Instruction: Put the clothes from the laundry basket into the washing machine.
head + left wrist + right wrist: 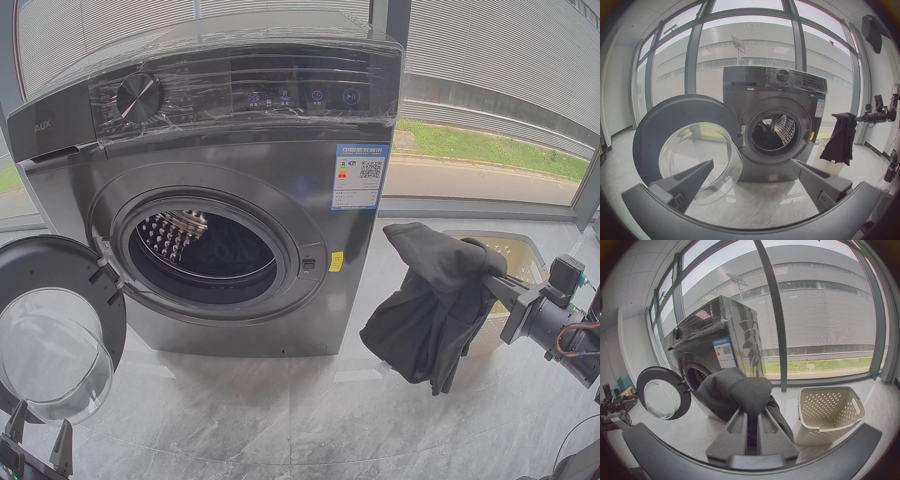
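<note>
Setting: a grey marbled tile floor (250, 412) runs up to a floor-to-ceiling window wall (500, 94). Beyond the glass lie a strip of grass, a road and a ribbed grey building.

A dark grey washing machine (206, 156) stands with its back to the glass, and its control panel is wrapped in clear film. Its round door (53, 269) is swung fully open to the robot's left, exposing the steel drum (206, 256).

A cream laundry basket (528, 250) sits on the floor to the right of the machine, near the window.

The right gripper (494, 281) is closed on a dark garment (431, 300). It holds the garment in the air between the machine and the basket, and the cloth drapes down clear of the floor.

The left gripper (42, 414) hangs low in front of the open door, fingers spread wide and holding nothing.

Head view: from above, this gives the panel's dial and touch buttons and the energy label on the machine's front.

Left wrist view: this takes in the whole machine from the front. It also shows the garment's full hanging length, with the basket behind its lower edge.

Right wrist view: the two fingers are seen pressed together on a fold of cloth. The basket's star-perforated walls and handle slot are visible, and the machine's side panel is also in view.
</note>
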Tool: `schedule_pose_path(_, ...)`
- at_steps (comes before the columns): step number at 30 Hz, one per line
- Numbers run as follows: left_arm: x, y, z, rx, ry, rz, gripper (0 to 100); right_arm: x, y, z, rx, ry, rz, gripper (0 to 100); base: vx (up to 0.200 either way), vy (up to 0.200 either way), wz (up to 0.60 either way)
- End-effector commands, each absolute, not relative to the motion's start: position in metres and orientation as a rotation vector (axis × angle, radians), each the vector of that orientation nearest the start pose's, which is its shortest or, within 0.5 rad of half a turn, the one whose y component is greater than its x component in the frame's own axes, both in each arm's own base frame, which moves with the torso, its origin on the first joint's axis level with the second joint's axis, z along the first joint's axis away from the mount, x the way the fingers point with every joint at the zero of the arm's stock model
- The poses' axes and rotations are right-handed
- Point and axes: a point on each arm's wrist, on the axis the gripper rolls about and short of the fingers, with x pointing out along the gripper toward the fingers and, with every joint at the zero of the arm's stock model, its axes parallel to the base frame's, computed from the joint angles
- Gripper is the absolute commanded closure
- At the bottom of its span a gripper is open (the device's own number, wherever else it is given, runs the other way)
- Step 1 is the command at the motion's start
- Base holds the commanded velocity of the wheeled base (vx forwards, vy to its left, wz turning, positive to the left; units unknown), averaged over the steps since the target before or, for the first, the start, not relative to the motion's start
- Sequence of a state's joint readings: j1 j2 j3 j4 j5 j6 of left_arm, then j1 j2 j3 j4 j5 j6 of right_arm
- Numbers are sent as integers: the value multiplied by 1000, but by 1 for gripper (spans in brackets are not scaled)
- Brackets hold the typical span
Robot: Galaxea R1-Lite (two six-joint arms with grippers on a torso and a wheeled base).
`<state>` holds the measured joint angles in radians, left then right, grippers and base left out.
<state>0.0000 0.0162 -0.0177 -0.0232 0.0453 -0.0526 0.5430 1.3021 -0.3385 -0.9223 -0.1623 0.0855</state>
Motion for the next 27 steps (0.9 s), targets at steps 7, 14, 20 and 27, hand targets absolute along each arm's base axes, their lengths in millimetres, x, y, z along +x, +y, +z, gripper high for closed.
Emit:
schedule_pose_path(7, -23, 1, 78, -56, -26, 44, 0, 159, 93, 183, 67, 64, 384, 100, 0, 0, 0)
schedule_pose_path(14, -23, 1, 78, -57, -26, 44, 0, 160, 92, 183, 67, 64, 383, 100, 0, 171, 0)
schedule_pose_path(20, -23, 1, 78, -56, -26, 44, 0, 160, 93, 183, 69, 60, 383, 100, 0, 200, 0)
schedule_pose_path(27, -23, 1, 78, -53, -26, 45, 0, 160, 92, 183, 71, 62, 381, 100, 0, 200, 0)
